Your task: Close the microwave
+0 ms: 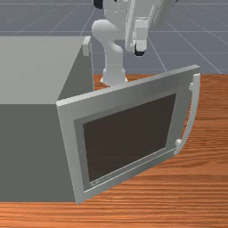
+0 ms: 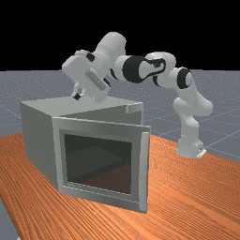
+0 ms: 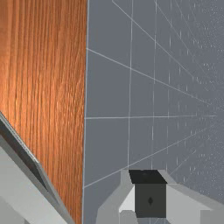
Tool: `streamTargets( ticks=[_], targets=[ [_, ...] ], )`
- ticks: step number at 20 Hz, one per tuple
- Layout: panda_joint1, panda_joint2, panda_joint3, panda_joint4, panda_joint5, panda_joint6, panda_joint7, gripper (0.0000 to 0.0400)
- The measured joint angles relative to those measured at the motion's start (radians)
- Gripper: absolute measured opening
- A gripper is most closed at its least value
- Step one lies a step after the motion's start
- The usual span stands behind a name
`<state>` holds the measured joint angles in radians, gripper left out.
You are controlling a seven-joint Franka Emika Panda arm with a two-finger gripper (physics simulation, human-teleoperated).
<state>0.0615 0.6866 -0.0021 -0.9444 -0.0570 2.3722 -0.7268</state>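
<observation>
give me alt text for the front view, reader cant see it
A grey microwave sits on an orange-brown wooden table with its dark-windowed door wide open, a curved handle along its outer edge. Near the picture's top, higher than the door, is the gripper of a white robot arm.

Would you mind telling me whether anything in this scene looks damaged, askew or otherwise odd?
Only the door stands out: it hangs open, angled away from the microwave. I see no spill or damage.
</observation>
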Motion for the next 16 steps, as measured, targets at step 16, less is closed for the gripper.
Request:
streamTargets(
  ticks=[16],
  targets=[
    [-0.007, 0.06, 0.005, -0.053, 0.008, -0.019, -0.003, 0.0]
  ],
)
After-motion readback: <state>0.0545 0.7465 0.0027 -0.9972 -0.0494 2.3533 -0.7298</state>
